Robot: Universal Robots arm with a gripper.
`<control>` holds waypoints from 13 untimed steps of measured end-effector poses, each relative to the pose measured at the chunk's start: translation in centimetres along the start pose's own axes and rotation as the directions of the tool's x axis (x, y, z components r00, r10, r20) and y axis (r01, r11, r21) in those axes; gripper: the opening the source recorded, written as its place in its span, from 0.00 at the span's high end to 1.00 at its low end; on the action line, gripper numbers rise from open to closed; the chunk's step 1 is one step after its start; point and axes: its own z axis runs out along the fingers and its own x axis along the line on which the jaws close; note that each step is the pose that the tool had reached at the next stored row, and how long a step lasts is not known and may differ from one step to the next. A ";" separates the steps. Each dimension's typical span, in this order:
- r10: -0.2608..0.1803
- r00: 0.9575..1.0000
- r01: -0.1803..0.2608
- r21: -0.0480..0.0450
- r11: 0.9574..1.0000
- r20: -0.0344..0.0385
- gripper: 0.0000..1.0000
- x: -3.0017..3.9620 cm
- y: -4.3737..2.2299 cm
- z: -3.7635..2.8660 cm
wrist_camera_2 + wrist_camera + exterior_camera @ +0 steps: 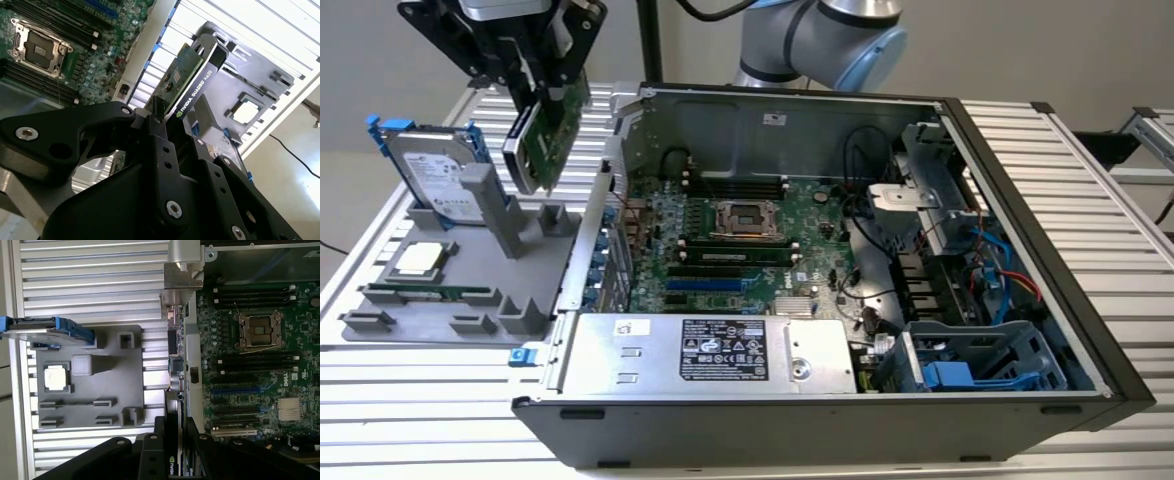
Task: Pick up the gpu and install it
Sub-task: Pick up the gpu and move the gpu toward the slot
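Your gripper (550,85) is clamped on the gpu (547,140) by its upper end. The card hangs tilted in the air over the grey holder (420,325), at the exterior view's left of the open case (787,430).

Main risk imo: the case's side wall (594,230) stands btw the card and the motherboard (734,250) (in the first wrist view the card's edge sits just beside it). A low crossing could clip it & twist the card in the fingers.

The tilt also means the edge connector may meet the slots (707,285) crooked and jam.

The hard drive (440,180) stands near, so a swing that way could knock it.
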 end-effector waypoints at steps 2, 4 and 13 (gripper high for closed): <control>0.000 1.000 0.000 0.000 1.000 0.000 1.00 -0.25 0.02 0.00; 0.000 1.000 0.000 0.000 1.000 -0.001 1.00 -0.51 0.04 0.00; 0.000 1.000 0.000 0.000 1.000 -0.003 1.00 -1.70 0.12 0.02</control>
